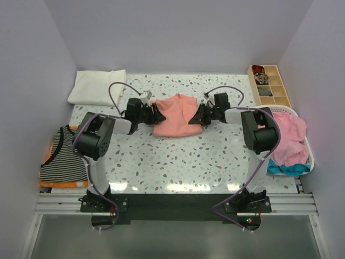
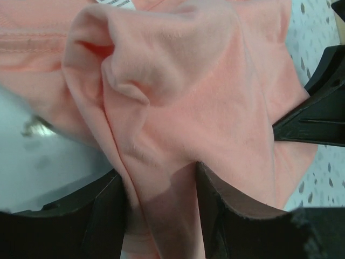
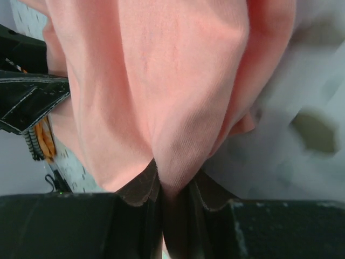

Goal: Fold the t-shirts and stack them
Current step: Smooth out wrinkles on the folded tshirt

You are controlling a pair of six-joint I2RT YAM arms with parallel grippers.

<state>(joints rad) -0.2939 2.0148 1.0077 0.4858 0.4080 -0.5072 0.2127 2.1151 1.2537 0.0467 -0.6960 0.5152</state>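
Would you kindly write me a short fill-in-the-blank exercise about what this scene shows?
1. The left hand is part open and the right hand is ____ on the salmon-pink t-shirt.
2. The black-and-white striped t-shirt lies at the ____ edge of the table.
3. The wooden compartment tray stands at the far ____ corner.

Missing words: shut; left; right.

Arms reach inward, left gripper (image 1: 158, 115) part open and right gripper (image 1: 196, 117) clamped.
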